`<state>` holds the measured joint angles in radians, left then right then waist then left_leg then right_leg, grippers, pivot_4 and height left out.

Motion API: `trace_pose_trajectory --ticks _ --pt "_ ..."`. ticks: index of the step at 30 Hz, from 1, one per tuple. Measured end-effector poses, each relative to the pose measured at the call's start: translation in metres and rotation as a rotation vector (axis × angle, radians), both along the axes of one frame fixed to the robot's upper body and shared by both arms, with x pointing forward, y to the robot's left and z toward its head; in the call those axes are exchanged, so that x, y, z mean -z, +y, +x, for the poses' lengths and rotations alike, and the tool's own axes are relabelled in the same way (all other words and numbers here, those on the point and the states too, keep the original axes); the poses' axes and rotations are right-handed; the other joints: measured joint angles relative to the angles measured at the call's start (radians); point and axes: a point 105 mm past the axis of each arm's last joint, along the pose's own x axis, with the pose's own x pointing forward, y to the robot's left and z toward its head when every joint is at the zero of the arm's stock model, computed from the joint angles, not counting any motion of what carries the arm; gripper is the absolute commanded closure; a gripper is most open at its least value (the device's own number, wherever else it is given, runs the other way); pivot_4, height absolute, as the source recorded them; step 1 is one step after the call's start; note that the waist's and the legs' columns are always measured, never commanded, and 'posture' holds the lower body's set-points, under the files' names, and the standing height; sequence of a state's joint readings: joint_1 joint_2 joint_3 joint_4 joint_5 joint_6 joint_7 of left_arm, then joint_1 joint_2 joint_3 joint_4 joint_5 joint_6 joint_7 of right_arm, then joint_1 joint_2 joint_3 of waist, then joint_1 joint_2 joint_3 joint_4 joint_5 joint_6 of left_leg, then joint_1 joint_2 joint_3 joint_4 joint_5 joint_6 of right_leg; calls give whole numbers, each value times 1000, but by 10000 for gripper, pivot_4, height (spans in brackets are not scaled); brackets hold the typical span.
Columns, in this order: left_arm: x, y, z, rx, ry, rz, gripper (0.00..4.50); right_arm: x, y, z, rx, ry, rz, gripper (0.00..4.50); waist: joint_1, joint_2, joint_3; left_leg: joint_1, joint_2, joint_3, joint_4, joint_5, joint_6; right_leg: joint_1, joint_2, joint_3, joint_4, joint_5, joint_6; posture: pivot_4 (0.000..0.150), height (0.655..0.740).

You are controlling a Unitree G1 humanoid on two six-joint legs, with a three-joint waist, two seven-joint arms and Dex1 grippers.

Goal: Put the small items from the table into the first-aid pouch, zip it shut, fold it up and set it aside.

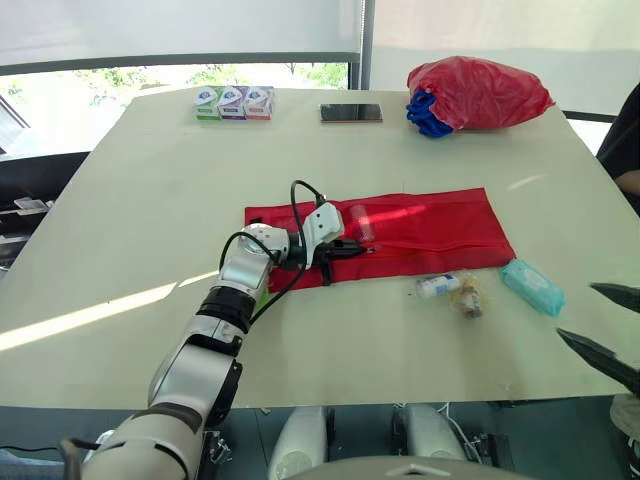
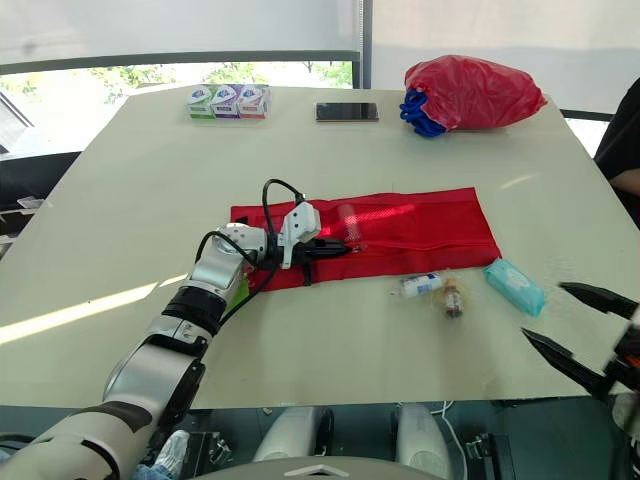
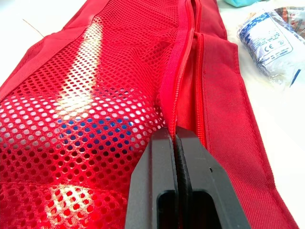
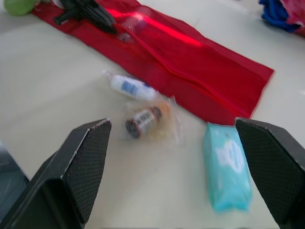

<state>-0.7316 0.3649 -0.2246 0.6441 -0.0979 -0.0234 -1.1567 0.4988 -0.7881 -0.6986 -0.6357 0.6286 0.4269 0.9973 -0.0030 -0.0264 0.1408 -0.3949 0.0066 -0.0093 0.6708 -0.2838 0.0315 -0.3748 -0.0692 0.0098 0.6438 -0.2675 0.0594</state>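
Loose items, a teal wipes pack [image 1: 532,286], bagged vial [image 1: 468,298] and white wrapped bandage roll, lie just beside the red first-aid pouch [image 1: 440,225], nearest the wide-open right gripper [image 2: 542,310]. Left gripper [image 1: 352,250], jaws pressed together, sits on the pouch's lengthwise zipper [image 3: 187,67].

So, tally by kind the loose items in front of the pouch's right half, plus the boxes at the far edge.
Boxes: 3
White bandage roll: 1
Brown bottle: 1
Wipes pack: 1
Total: 6
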Motion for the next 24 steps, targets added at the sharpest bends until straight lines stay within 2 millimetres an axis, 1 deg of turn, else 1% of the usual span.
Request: trace_pose_trajectory --ticks 2,3,6,9,11,12,16,19,20,24 --pt "0 0 0 1 -3 3 45000 7 12 11 -52 43 -31 1018 0 0 0 0 0 0 0 0 0 0 0 0 0 0 0 1500 7400" --pt "0 -1 0 4 -7 10 45000 11 22 21 -89 65 -45 1018 0 0 0 0 -1 0 0 0 0 0 0 0 0 0 0 1500 7400" --pt "-1 -6 0 20 -15 13 45000 15 41 41 -164 76 -79 1018 4 0 0 -1 -2 -1 0 0 0 0 0 -1 0 0 0 1500 7400" --pt "-1 -9 -1 28 -17 10 45000 21 51 57 -207 92 -163 1018 12 0 0 -2 -2 -1 1 0 0 0 0 -1 -1 0 0 1500 7400" --pt "0 -9 0 29 -19 11 45000 22 56 63 -228 99 -192 1018 14 0 0 -2 -2 -1 2 0 0 0 0 -1 -1 0 0 1500 7400" --pt "0 -8 0 25 -18 13 45000 22 65 73 -258 102 -237 1018 12 0 1 -2 -2 0 2 0 -1 -1 0 -1 0 0 0 1500 7400" --pt "0 -13 0 34 -21 6 45000 23 83 87 -328 106 -341 1018 17 0 1 -2 -2 -2 2 0 0 0 0 -2 -1 0 0 1500 7400" --pt "1 -12 0 31 -18 6 45000 27 92 92 -360 131 -399 1018 16 0 1 -3 -2 -1 3 1 -1 -1 0 -2 -1 0 0 1500 7400" --pt "0 -13 1 31 -18 5 45000 27 94 95 -361 134 -408 1018 15 0 1 -3 -2 -1 3 1 -2 -1 0 -2 -1 0 0 1500 7400" --pt "0 -13 1 28 -12 0 45000 43 94 99 -390 190 -539 1018 17 1 1 -3 -2 -2 3 1 -1 -1 0 -3 0 0 0 1500 7400"
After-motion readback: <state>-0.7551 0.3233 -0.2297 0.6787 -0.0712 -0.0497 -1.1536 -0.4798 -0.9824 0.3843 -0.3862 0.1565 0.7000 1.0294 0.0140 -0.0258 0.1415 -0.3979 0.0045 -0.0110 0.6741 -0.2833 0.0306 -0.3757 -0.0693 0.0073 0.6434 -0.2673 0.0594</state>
